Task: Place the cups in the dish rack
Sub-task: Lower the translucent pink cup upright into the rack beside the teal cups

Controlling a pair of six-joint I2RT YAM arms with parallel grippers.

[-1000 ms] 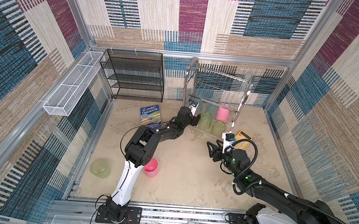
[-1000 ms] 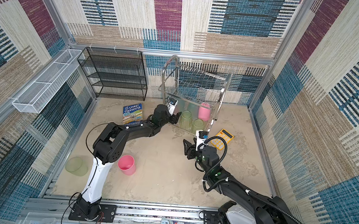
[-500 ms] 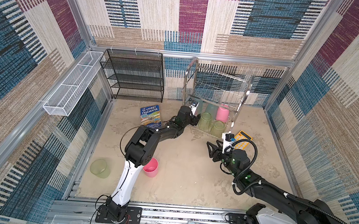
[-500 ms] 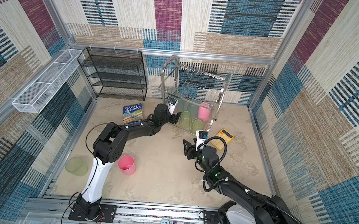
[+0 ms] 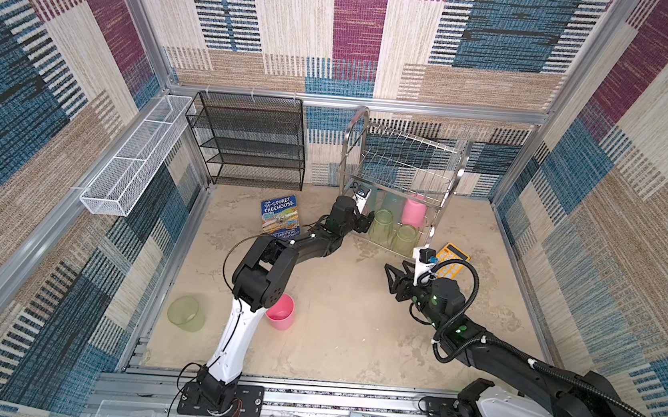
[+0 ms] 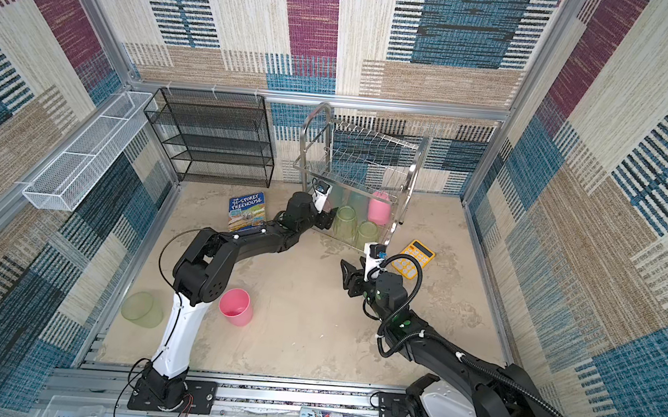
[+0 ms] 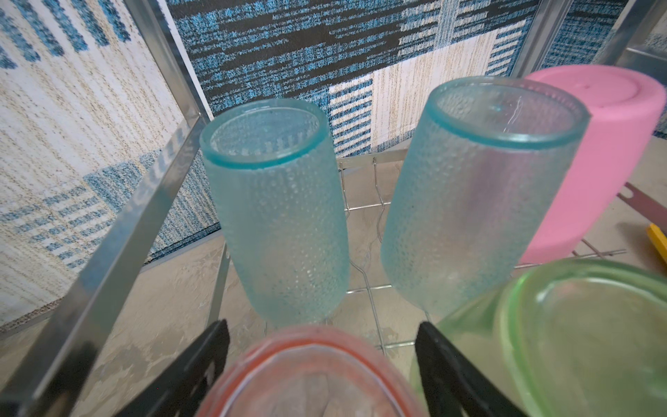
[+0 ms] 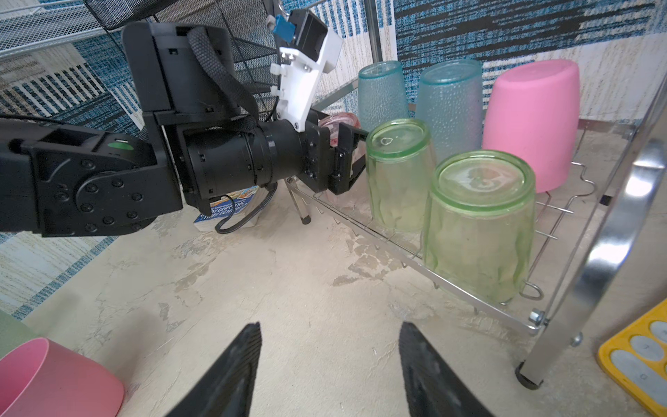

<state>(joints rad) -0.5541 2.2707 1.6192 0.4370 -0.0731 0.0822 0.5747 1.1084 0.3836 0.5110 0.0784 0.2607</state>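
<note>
Salmon-pink see-through tumbler point(image 7: 310, 373) sits between spread fingers of your left gripper point(image 7: 323, 325), contact unclear; withdraw skewed and you topple it. Your right gripper point(image 8: 330, 325) gapes empty.

Floor point(image 5: 345, 336): beige, mottled, scuffed. Standing on it along the back wall: black mesh shelf unit point(image 5: 255, 143) and steel rack point(image 8: 613, 224), side by side. Book point(image 5: 279, 214) lies flat in front of the shelf unit. Yellow calculator point(image 5: 455, 256) lies just beside the rack's front foot. Pink cup point(image 5: 281, 311) sits mouth up, front left. Green cup point(image 5: 185, 313) is at the left rail point(image 5: 167, 277); can't tell if it's on the floor.
</note>
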